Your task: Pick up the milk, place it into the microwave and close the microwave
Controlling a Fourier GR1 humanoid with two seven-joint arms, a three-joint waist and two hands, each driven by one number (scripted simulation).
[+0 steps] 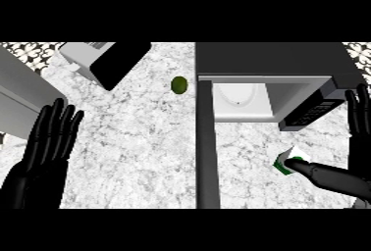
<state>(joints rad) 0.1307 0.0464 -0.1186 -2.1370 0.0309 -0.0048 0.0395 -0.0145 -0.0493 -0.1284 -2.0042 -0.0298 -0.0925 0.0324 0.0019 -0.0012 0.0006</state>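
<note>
While the milk [293,155] stands on the bench [145,142] just in front of the microwave [275,59], my right hand [358,122] has wide fingers, thumb touching it; I should wrap them round slowly

My left robot hand [42,147] and right robot hand [358,117] were smooth, faintly glossy plastic; the worktop [145,147] looked like mottled polished stone; the microwave [275,56] casing was matt grey.

The milk carton [288,158] stood on the counter [138,147] before the open microwave [290,59], right of its swung-out door [206,147]; a fruit [179,84] lay left.
</note>
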